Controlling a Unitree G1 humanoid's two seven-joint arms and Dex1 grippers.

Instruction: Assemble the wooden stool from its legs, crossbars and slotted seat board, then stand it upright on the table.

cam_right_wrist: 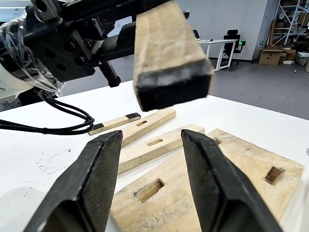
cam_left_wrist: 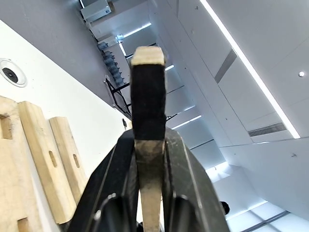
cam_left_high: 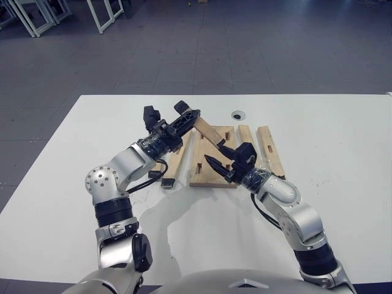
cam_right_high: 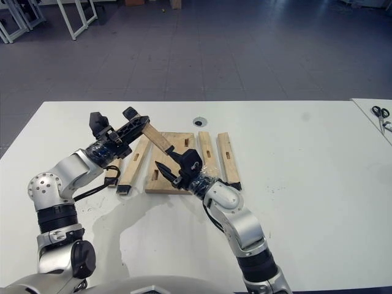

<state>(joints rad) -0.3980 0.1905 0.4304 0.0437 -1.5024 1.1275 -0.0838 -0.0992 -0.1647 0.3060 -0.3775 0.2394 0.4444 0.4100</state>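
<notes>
My left gripper is shut on a wooden crossbar, which it holds tilted above the slotted seat board. The crossbar's black-tipped end hangs just beyond my right gripper, which stands open over the board with nothing between its fingers. In the left wrist view the crossbar sits clamped between the jaws. Two legs lie flat right of the board. Another leg and a short crossbar lie to its left.
The parts lie mid-table on the white table. A round cable grommet sits in the top behind the board. Scissors lie on a neighbouring table at the right. Bare table surface stretches to the right and toward the front edge.
</notes>
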